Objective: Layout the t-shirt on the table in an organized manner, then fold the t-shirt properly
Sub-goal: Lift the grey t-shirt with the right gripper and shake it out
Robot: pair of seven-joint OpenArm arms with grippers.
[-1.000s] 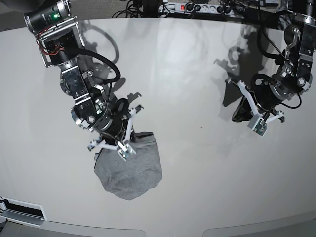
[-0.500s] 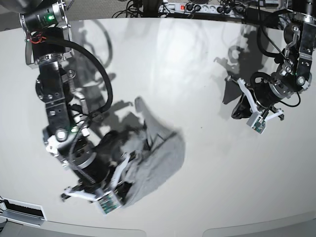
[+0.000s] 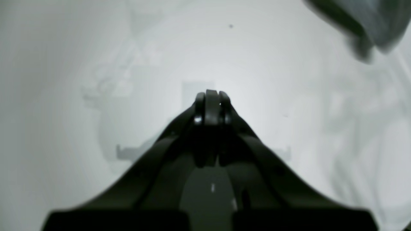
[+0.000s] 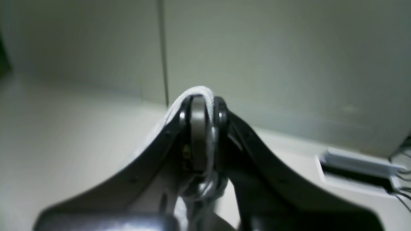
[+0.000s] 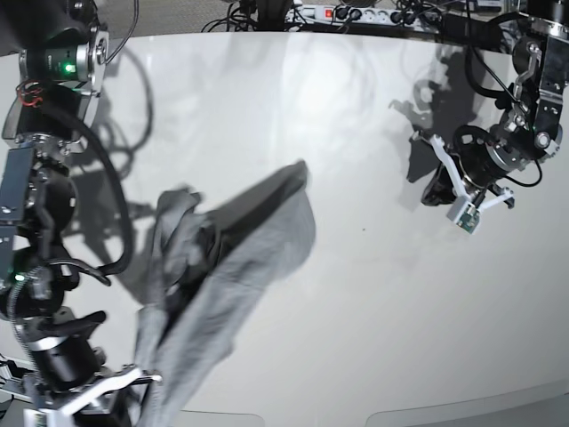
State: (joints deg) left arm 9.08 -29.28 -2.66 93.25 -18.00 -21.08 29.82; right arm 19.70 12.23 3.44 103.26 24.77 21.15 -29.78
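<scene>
One edge of the t-shirt (image 5: 240, 258) is pinched in the right jaws (image 4: 201, 106), lifting it to spread over the worktop (image 5: 356, 320). Left jaws (image 3: 212, 98) sit pressed together, empty.

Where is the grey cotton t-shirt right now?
In the base view, the grey cotton t-shirt hangs stretched over the white table's left side, pinched by the right gripper near the bottom-left corner.

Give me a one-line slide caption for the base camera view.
Right gripper lifts the grey t-shirt off the white table by one edge while the left gripper waits, shut and empty.
</scene>
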